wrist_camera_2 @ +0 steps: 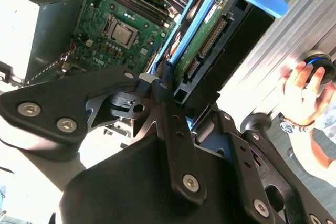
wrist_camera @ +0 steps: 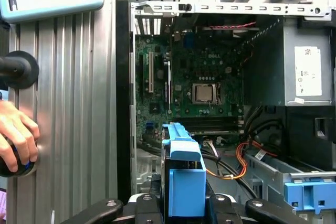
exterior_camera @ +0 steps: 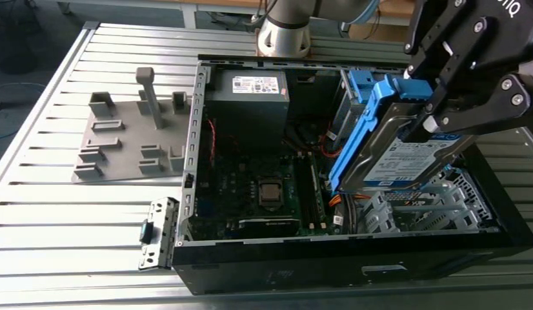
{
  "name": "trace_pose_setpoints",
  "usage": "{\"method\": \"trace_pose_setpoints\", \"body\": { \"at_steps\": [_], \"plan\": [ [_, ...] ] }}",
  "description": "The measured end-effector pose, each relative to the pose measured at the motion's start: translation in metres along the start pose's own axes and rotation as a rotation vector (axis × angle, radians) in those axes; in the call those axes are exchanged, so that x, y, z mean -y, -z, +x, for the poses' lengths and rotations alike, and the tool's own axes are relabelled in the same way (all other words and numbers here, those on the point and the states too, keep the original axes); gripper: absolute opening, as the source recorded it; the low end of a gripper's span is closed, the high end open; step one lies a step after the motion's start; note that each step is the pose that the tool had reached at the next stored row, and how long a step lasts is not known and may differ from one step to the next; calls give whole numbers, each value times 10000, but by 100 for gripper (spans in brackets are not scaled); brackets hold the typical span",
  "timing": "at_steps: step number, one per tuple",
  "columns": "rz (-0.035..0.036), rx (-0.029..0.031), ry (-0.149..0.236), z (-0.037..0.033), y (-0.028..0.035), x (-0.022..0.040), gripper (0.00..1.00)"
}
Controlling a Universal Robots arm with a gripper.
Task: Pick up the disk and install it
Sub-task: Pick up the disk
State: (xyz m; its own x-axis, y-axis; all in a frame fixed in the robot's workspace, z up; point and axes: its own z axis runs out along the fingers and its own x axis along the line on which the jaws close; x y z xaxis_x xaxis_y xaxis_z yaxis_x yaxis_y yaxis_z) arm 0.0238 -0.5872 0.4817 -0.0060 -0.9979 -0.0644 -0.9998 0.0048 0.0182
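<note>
In the exterior view the gripper (exterior_camera: 434, 119) clamps the disk (exterior_camera: 402, 158), held tilted above the open computer case (exterior_camera: 335, 265). In the second wrist view the fingers (wrist_camera_2: 161, 90) pinch the disk (wrist_camera_2: 207, 45), with the motherboard (wrist_camera_2: 113, 30) beyond. In the first wrist view the disk (wrist_camera: 184, 182) stands gripped, and a person's hand (wrist_camera: 18, 135) is well apart.

Silver disk (exterior_camera: 408, 161) in bright blue rails (exterior_camera: 359, 132); green motherboard (exterior_camera: 288, 177), black case (exterior_camera: 335, 265).

exterior: high, oblique over case (exterior_camera: 275, 274) | wrist views: close, sharing disk (wrist_camera: 185, 182) (wrist_camera_2: 207, 43), motherboard (wrist_camera: 178, 93) (wrist_camera_2: 100, 22)
</note>
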Motion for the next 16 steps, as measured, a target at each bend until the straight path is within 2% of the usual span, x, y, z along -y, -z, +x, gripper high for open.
{"method": "trace_pose_setpoints", "body": {
  "at_steps": [16],
  "plan": [
    [-2,0,0,16,-3,202,36]
  ]
}}
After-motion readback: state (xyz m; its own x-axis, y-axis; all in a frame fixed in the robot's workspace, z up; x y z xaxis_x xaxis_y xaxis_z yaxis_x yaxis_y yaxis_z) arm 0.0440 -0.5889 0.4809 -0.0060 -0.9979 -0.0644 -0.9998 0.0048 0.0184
